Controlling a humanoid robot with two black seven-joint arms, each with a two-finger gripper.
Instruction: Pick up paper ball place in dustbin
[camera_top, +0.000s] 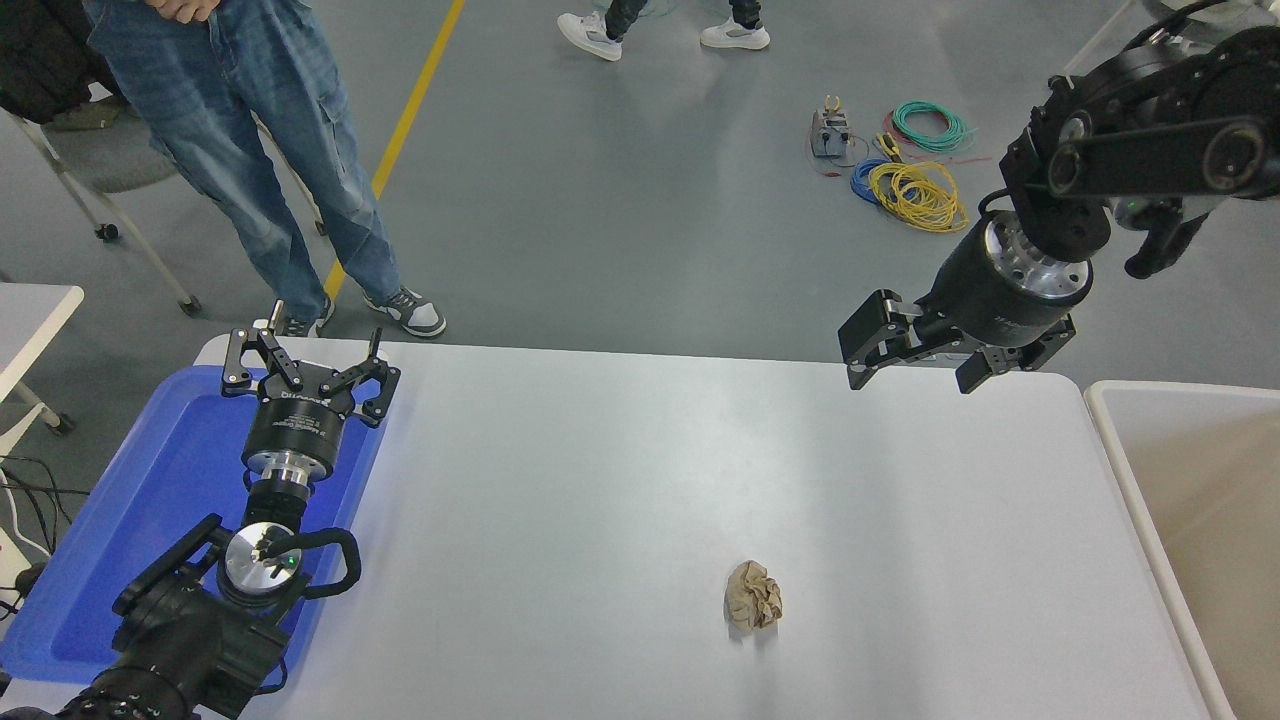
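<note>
The tan-brown paper ball (754, 595) lies on the white table (620, 480), near its front, right of the middle. The beige dustbin (1135, 480) stands off the table's right edge, only partly in view. My right gripper (912, 365) is open and empty, held high over the table's far right edge, well behind the ball and left of the bin. My left gripper (305, 370) is open and empty, parked over the blue tray at the lower left.
A flat blue tray (120, 540) lies on the table's left end under my left arm. A person in jeans (260, 150) stands beyond the far left corner. Another person's feet (660, 30) and cable coils (915, 190) are on the floor behind.
</note>
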